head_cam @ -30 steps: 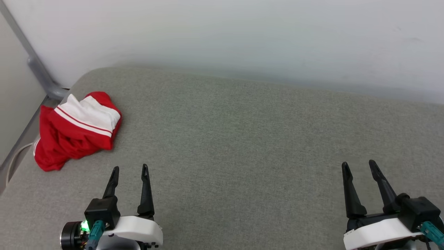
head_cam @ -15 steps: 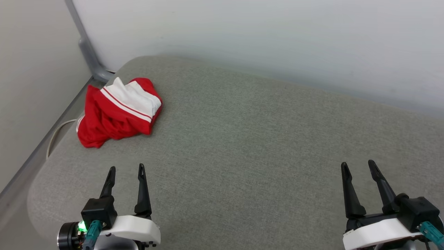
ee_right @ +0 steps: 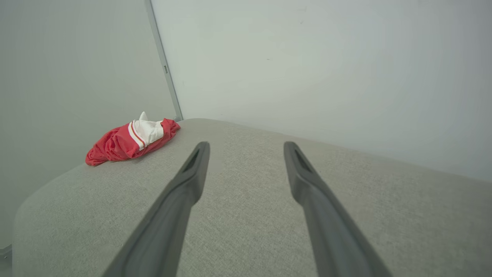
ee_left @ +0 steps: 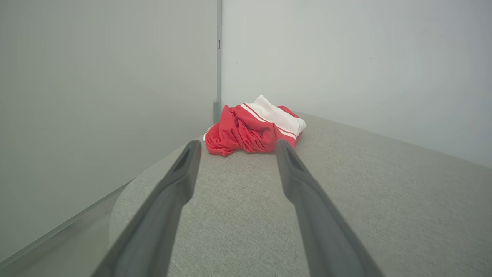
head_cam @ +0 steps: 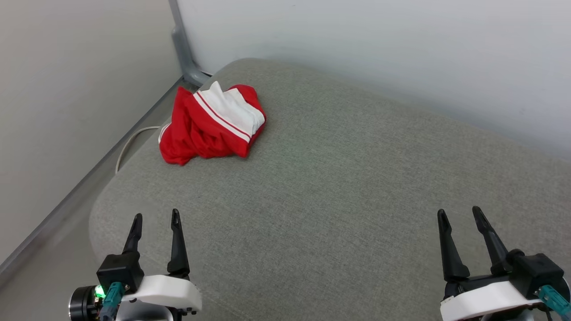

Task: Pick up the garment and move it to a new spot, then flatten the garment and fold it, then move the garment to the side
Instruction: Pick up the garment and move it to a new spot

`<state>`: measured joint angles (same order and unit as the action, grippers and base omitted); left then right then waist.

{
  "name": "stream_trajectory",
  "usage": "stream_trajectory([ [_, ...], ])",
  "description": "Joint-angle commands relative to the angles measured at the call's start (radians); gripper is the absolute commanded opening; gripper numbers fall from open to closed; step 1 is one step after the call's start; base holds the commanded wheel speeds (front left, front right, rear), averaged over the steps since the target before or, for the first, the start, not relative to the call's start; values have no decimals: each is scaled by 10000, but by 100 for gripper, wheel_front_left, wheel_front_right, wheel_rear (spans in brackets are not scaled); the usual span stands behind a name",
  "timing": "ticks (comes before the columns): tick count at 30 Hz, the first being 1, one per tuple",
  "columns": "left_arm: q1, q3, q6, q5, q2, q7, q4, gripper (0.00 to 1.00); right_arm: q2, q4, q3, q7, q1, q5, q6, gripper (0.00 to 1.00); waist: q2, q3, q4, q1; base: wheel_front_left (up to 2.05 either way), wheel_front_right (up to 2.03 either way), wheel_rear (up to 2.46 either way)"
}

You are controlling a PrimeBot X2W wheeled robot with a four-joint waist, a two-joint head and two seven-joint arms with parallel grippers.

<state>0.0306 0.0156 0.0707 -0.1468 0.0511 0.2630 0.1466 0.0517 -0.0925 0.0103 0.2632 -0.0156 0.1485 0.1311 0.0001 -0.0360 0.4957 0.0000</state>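
- The garment (head_cam: 209, 127), a red jersey, is lying crumpled in a loose heap at the far left corner of the grey upholstered pad (head_cam: 339, 187), with its left edge hanging slightly over the pad's rounded side.
- A white panel (head_cam: 234, 111) edged with thin red and white stripes is facing up on top of the heap, while wrinkled red fabric is bunching below it and towards the near side. The folds are showing only plain red, white and the stripes.
- Nothing is touching the jersey; it is sitting well apart from both end effectors.
- Just behind it, a grey metal post (head_cam: 180, 44) is rising in the corner where the pale side panel (head_cam: 67, 89) is meeting the white back wall (head_cam: 379, 53).
- A thin white cable (head_cam: 129, 145) is curving along the gap beside the pad, just left of the jersey.
- The left end effector (head_cam: 156, 215) is hovering over the pad's near left corner, its two dark fingers spread wide and holding nothing; in the left wrist view the jersey is showing far ahead between them.
- A green light (head_cam: 99, 292) is glowing at the left wrist.
- The right end effector (head_cam: 459, 211) is hovering over the near right of the pad, fingers likewise parted wide and empty, far across from the jersey.
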Motion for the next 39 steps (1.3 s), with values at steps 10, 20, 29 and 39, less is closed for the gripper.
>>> stream_trajectory([
  [10,-34,-319,132,-160,-12,26,-196,100,-27,-65,-260,25,244,-95,-7,100,-1,-150,356,0,0,0,0],
  [20,576,-467,-241,224,-12,28,54,100,-27,66,-86,25,143,-199,-7,100,-1,-224,255,0,0,0,0],
  [29,2869,-1992,-1066,-60,192,26,184,100,-23,423,-45,24,827,-843,-7,100,-1,-1494,-735,0,0,0,0],
  [39,5276,-3245,-1666,-216,715,26,345,100,-20,1250,-9,24,1903,-1713,-7,100,-1,-3614,-1767,0,0,0,0],
])
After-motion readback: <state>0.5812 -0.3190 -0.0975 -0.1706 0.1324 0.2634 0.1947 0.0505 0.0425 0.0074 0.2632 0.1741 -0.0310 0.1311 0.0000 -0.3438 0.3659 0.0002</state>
